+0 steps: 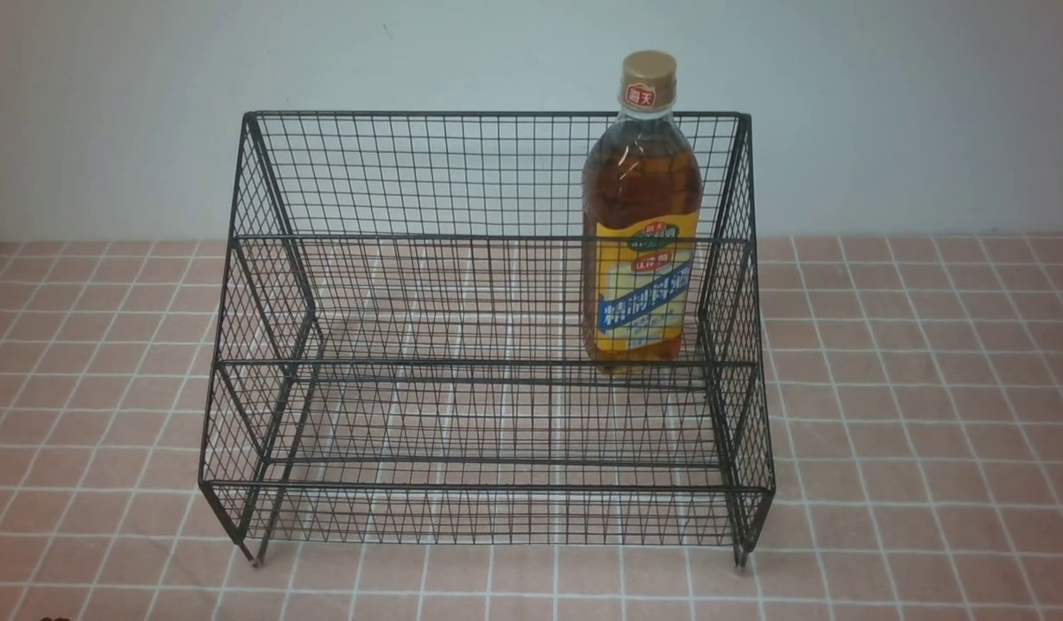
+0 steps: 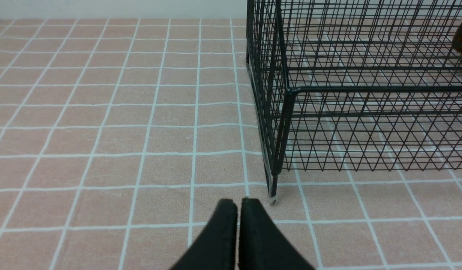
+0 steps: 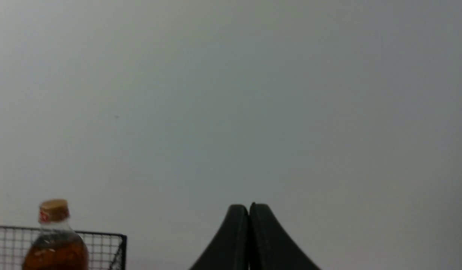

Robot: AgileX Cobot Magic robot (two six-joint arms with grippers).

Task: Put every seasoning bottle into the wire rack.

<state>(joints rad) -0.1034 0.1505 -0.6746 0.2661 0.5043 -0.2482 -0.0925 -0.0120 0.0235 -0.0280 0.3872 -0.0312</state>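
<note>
The seasoning bottle [image 1: 642, 216] stands upright on the upper tier at the right end of the black wire rack [image 1: 488, 362]; its tan cap rises above the rack's back. The bottle's top [image 3: 54, 240] and a rack corner [image 3: 103, 247] also show in the right wrist view. My left gripper [image 2: 238, 204] is shut and empty, low over the cloth just short of the rack's front left leg [image 2: 273, 191]. My right gripper [image 3: 249, 208] is shut and empty, raised and facing the wall, apart from the bottle. Neither arm shows in the front view.
A pink tablecloth with a white grid [image 1: 928, 414] covers the table around the rack. A plain pale wall [image 1: 497, 52] stands behind. The rack's lower tier [image 1: 497, 466] and the left part of the upper tier hold nothing.
</note>
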